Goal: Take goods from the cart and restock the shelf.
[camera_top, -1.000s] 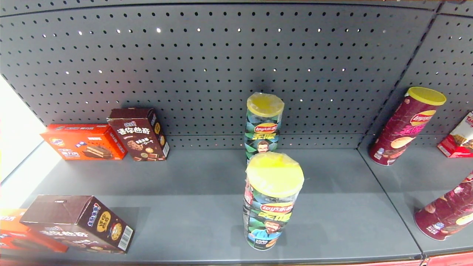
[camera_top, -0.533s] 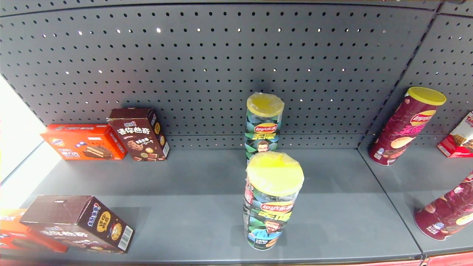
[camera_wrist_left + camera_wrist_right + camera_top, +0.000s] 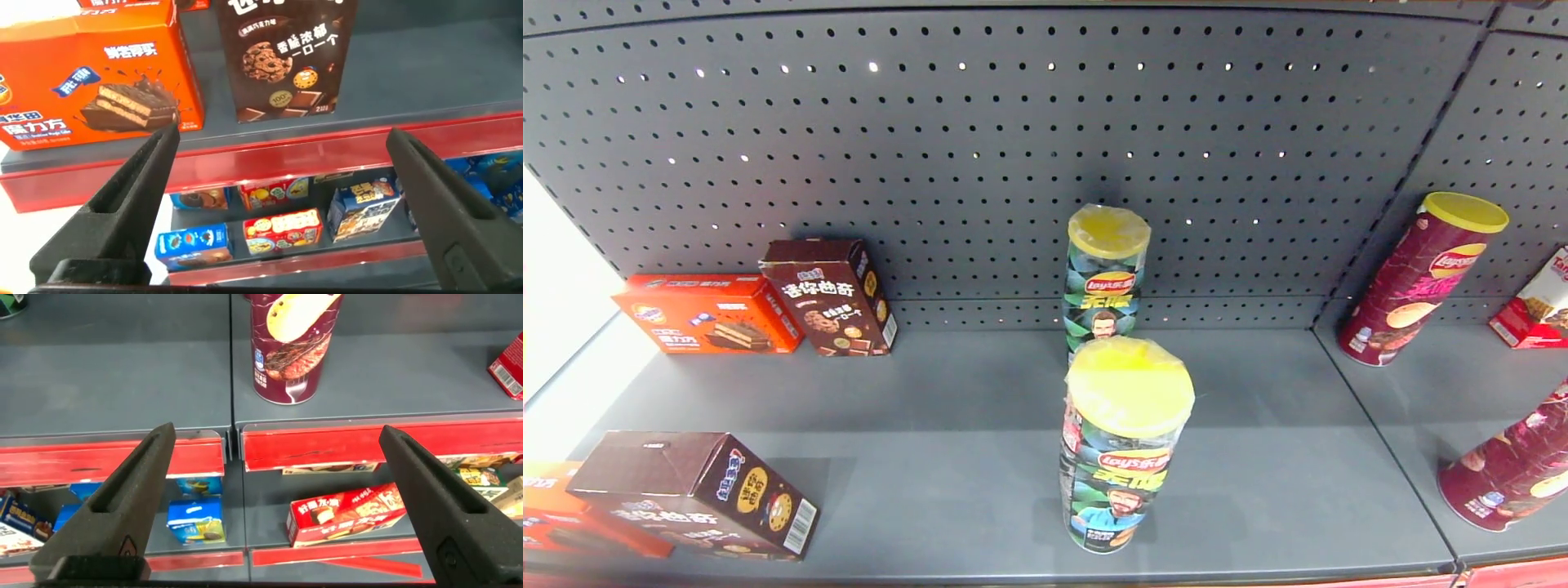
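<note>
Shelf (image 3: 1258, 457) is seen stocked around a front green can (image 3: 1125, 445): a second green can (image 3: 1107, 282) is stood just behind it, a maroon can (image 3: 1421, 278) well to its right, a brown cookie box (image 3: 829, 294) well to its left. Left gripper (image 3: 282, 135) and right gripper (image 3: 278, 431) are held wide apart, empty.

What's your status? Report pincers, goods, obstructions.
Left pincer open, empty. Right pincer open, empty. Front green can upright on shelf, rear green can directly behind it.

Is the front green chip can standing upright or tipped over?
Upright: the front green chip can stands on its base on the shelf, yellow lid on top.
</note>
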